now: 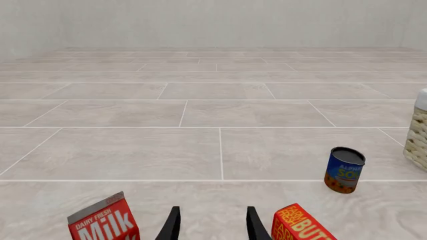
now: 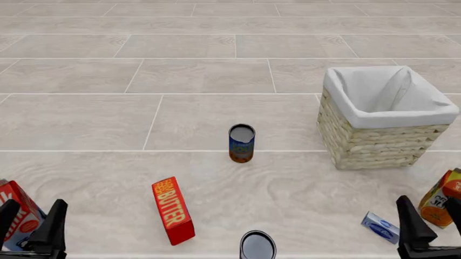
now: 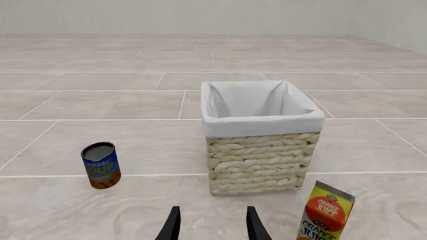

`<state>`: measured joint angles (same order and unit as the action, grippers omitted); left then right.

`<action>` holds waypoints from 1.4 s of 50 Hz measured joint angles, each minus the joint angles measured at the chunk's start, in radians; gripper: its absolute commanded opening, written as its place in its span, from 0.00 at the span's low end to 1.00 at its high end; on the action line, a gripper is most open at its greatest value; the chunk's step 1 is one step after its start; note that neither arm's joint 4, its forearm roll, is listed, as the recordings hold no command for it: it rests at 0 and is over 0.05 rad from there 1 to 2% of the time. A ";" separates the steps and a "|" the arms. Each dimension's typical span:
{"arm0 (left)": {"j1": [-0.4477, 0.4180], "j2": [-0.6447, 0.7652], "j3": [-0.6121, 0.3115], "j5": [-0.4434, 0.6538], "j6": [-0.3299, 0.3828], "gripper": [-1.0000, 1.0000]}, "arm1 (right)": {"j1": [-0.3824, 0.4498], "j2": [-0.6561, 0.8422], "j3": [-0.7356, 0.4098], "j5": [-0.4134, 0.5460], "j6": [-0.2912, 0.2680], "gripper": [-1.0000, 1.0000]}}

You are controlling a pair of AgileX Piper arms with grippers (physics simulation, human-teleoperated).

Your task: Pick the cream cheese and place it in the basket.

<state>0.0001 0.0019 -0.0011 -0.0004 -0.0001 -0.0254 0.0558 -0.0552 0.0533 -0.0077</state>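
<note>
The cream cheese (image 2: 379, 226), a small flat light-blue and white box, lies on the floor near the front right, just left of my right gripper (image 2: 431, 216). That gripper is open and holds nothing. The basket (image 2: 374, 143), woven wicker with a white liner, stands farther back on the right, and its wall fills the middle of the right wrist view (image 3: 257, 160). The cream cheese does not show in either wrist view. My left gripper (image 2: 30, 221) is open at the front left, far from both. Each wrist view shows open, empty fingers: left gripper (image 1: 212, 226), right gripper (image 3: 212, 226).
A red butter box (image 2: 173, 210) lies front centre. A soup can (image 2: 242, 143) stands mid-floor and a second can (image 2: 257, 245) at the front edge. A milk carton (image 2: 18, 213) stands by my left gripper. An orange juice carton (image 2: 443, 197) stands by my right gripper.
</note>
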 measured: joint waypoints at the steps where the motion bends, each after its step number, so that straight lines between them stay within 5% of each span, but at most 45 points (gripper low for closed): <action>1: 0.000 0.001 0.000 0.000 0.000 1.00 | 0.002 -0.005 0.005 -0.005 0.000 1.00; 19: 0.000 0.005 -0.003 -0.001 0.000 1.00 | 0.018 -0.045 0.014 -0.026 -0.012 1.00; 40: 0.000 0.006 -0.003 -0.001 0.000 1.00 | 0.005 0.043 -0.190 0.164 -0.059 1.00; 70: 0.000 0.006 -0.003 -0.001 0.000 1.00 | -0.011 0.362 -0.328 0.368 -0.260 1.00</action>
<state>0.0002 0.0076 -0.0043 -0.0019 0.0000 -0.0360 0.4174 -0.3836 0.4215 -0.2676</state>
